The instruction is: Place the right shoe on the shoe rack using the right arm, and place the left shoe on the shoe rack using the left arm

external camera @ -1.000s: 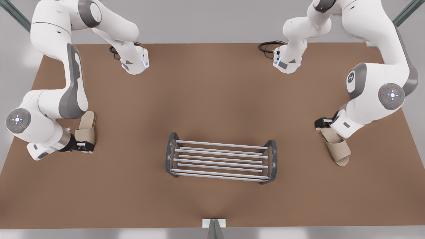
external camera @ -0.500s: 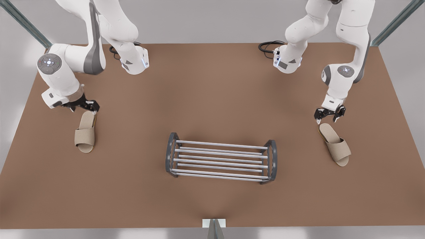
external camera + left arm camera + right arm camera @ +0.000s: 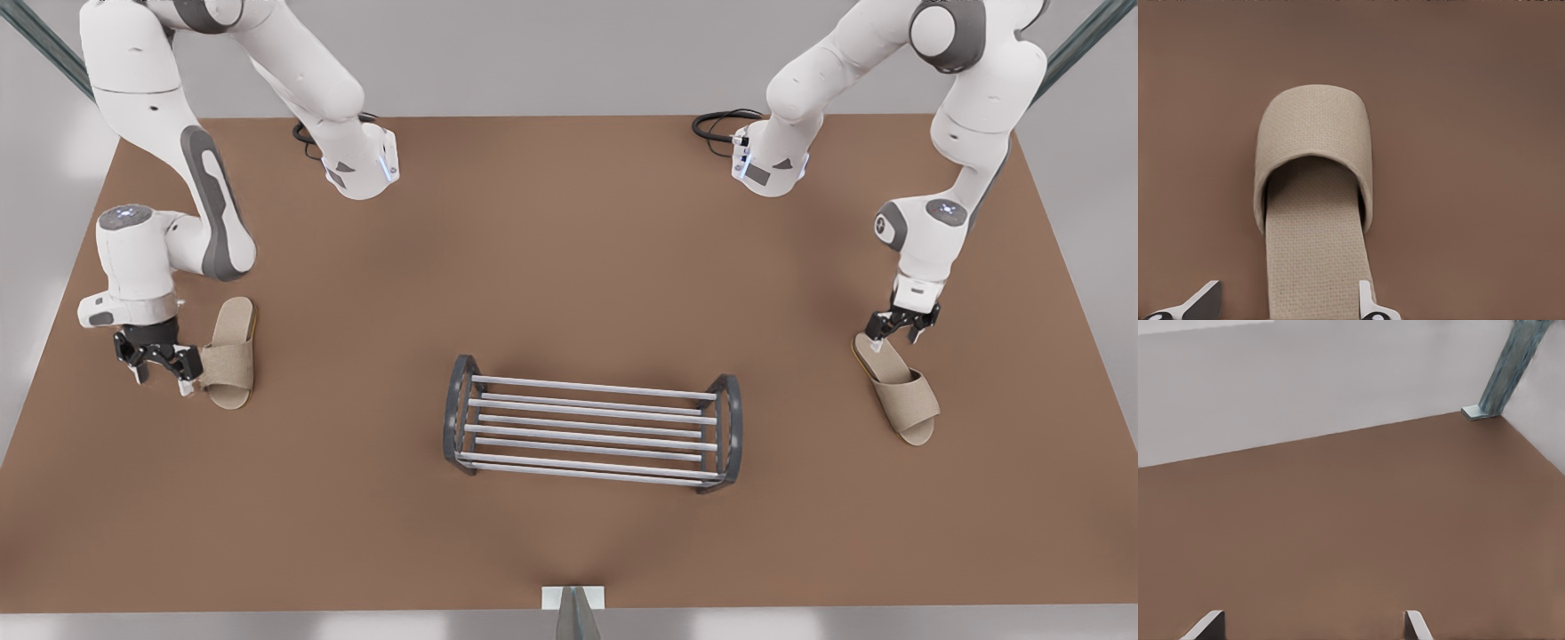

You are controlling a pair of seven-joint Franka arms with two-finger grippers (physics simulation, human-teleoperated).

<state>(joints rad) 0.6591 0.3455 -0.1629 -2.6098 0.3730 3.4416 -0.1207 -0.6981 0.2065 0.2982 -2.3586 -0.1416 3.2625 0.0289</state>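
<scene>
Straddling the left shoe's heel beyond the shoe rack's end on the front view's right, your left claw is spread; closing off-centre could twist the slipper. Your right claw, also spread, sits beside the right shoe past the rack's other end and may shove it.

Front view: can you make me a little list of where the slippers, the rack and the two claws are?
rack: middle of the table, no slipper on it yet
right slipper: flat on the table, front view's left
left slipper: flat on the table, front view's right
right claw: open, beside the right slipper's strap
left claw: open, astride the left slipper's heel
</scene>
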